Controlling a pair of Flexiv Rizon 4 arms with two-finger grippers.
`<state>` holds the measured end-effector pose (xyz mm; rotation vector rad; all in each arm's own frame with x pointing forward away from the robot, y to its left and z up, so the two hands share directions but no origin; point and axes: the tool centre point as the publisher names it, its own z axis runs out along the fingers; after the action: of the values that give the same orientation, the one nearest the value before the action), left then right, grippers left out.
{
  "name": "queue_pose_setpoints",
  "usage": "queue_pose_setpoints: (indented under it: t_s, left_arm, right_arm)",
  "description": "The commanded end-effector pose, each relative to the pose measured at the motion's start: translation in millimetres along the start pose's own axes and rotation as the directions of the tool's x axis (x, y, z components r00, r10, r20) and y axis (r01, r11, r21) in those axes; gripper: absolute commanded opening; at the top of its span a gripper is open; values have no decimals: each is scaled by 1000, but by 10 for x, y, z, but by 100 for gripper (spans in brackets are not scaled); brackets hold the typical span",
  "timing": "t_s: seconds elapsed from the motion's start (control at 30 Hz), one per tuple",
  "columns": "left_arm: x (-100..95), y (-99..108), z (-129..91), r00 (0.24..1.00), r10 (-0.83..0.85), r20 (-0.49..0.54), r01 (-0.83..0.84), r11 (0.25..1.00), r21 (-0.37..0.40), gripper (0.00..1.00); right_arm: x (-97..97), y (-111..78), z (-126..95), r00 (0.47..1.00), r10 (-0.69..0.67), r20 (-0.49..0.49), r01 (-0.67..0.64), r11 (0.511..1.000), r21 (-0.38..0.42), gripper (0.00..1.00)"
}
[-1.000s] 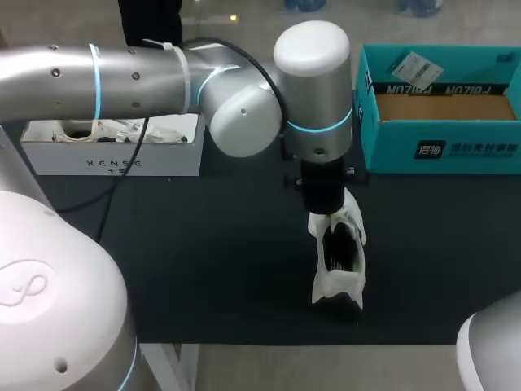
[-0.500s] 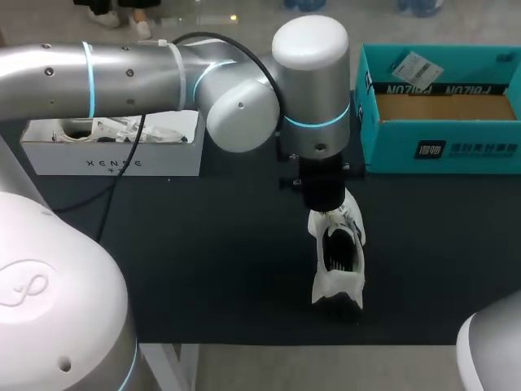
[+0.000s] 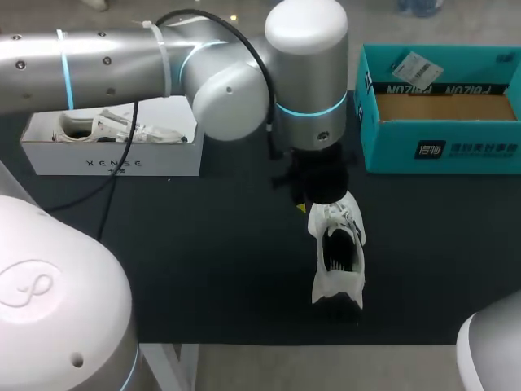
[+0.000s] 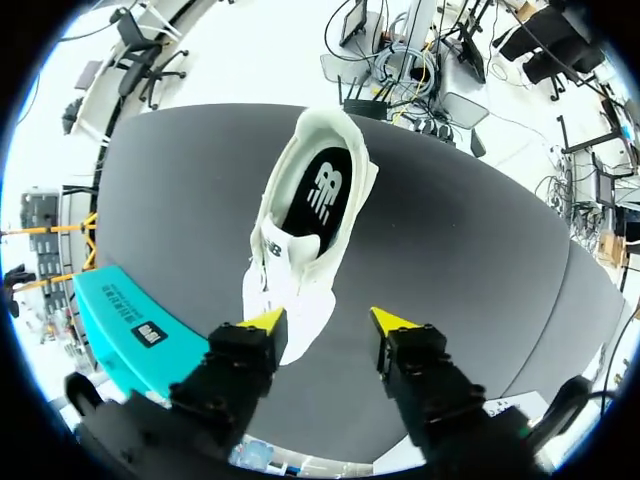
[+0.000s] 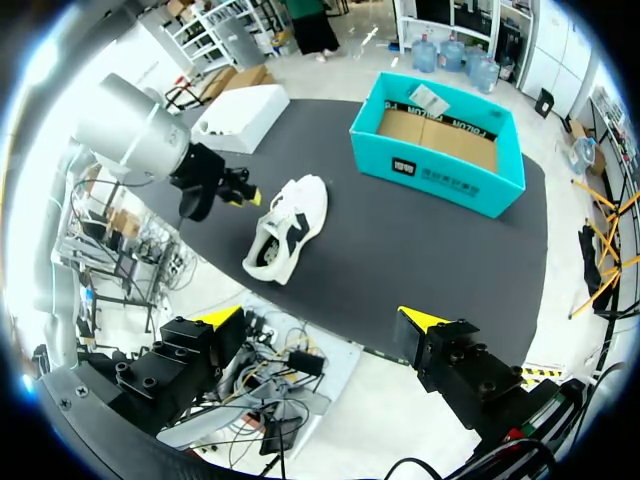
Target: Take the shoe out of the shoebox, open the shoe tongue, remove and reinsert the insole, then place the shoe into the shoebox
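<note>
A white shoe (image 3: 338, 261) lies upright on the black table mat, heel toward the near edge. In the left wrist view the shoe (image 4: 305, 235) shows a dark insole (image 4: 322, 190) inside its opening. My left gripper (image 3: 320, 202) hangs just above the shoe's toe end; the left gripper (image 4: 330, 322) is open, with the toe beside one finger and nothing held. The teal shoebox (image 3: 440, 110) stands open at the back right. My right gripper (image 5: 320, 317) is open and empty, high off the table's near side, far from the shoe (image 5: 285, 228).
A white box (image 3: 114, 147) holding another shoe stands at the back left. The left arm's elbow and wrist span the table's back middle. Bare mat (image 3: 203, 269) lies left of and in front of the shoe, and between the shoe and the teal box.
My left gripper was shut at the shoe's front; now its fingers have parted and it has risen a little. The shoe stays put. The right arm has not moved.
</note>
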<state>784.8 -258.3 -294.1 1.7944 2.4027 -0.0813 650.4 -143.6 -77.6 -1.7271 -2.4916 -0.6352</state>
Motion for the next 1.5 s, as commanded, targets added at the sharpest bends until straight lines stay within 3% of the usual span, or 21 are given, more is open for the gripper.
queue_pose_setpoints:
  t_s: [0.03,0.27,0.33,0.4,0.53,0.63,0.7,0.73,0.8,0.87,0.9,1.07,1.27,1.5]
  left_arm:
    - [25,5,4,1000,3,6,-3,1000,2,100]
    - [25,5,4,1000,3,6,-3,1000,2,100]
    - [16,-71,-55,989,-121,-85,115,990,-76,100]
    - [47,-130,-80,969,-218,-117,212,975,-60,100]
    - [168,-261,-112,828,-526,-192,505,850,-151,100]
    - [301,-427,-155,744,-645,-176,607,761,-229,100]
    - [393,-523,-181,741,-651,-162,623,757,-194,100]
    - [432,-563,-182,682,-711,-169,674,702,-232,100]
    - [504,-639,-184,695,-701,-160,681,713,-165,100]
    - [572,-702,-164,642,-751,-156,732,661,-168,100]
    - [601,-718,-155,647,-744,-164,733,667,-133,100]
    - [685,-823,-108,590,-782,-203,779,617,-114,100]
    - [643,-1043,-11,544,-810,-219,804,578,-142,100]
    - [500,-1106,118,571,-804,-168,800,590,-106,100]
  right_arm:
    - [-1,33,-8,1000,2,-1,-2,1000,8,100]
    - [-1,33,-8,1000,2,-1,-2,1000,8,100]
    - [-1,33,-8,1000,2,-1,-2,1000,8,100]
    - [-1,33,-8,1000,2,-1,-2,1000,8,100]
    - [-1,33,-8,1000,2,-1,-2,1000,8,100]
    - [-1,33,-8,1000,2,-1,-2,1000,8,100]
    - [-1,33,-8,1000,2,-1,-2,1000,8,100]
    - [-1,33,-8,1000,2,-1,-2,1000,8,100]
    - [-1,33,-8,1000,2,-1,-2,1000,8,100]
    - [-1,33,-8,1000,2,-1,-2,1000,8,100]
    - [-1,33,-8,1000,2,-1,-2,1000,8,100]
    - [-1,33,-8,1000,2,-1,-2,1000,8,100]
    - [-1,33,-8,1000,2,-1,-2,1000,8,100]
    - [-1,33,-8,1000,2,-1,-2,1000,8,100]
